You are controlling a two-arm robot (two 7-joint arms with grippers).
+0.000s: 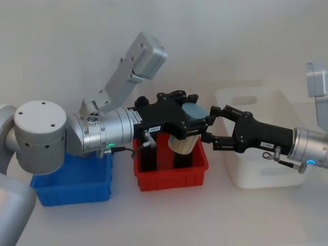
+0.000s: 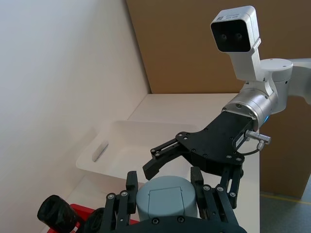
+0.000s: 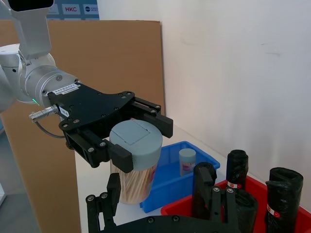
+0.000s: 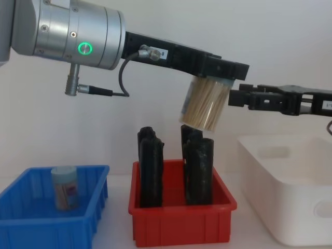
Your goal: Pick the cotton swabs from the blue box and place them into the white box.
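A smooth white worktop runs back to a plain white wall, and a brown cardboard panel stands at its side. Three glossy moulded bins sit in a row on the worktop: a low bright blue plastic bin on the left, a red plastic bin in the middle and a larger white plastic bin with rounded corners on the right. Tall black cylinders stand upright in the red bin.

The left gripper hangs above the red bin, clamped on the pale blue cap of a clear cylindrical tub of cotton swabs. This tub is packed with beige wooden sticks, tilted, and clear of everything below it. The right gripper faces it from the white bin's side with its fingers spread wide and their tips just beside the cap. Whether they touch it cannot be told. A second tub stands upright in the blue bin.
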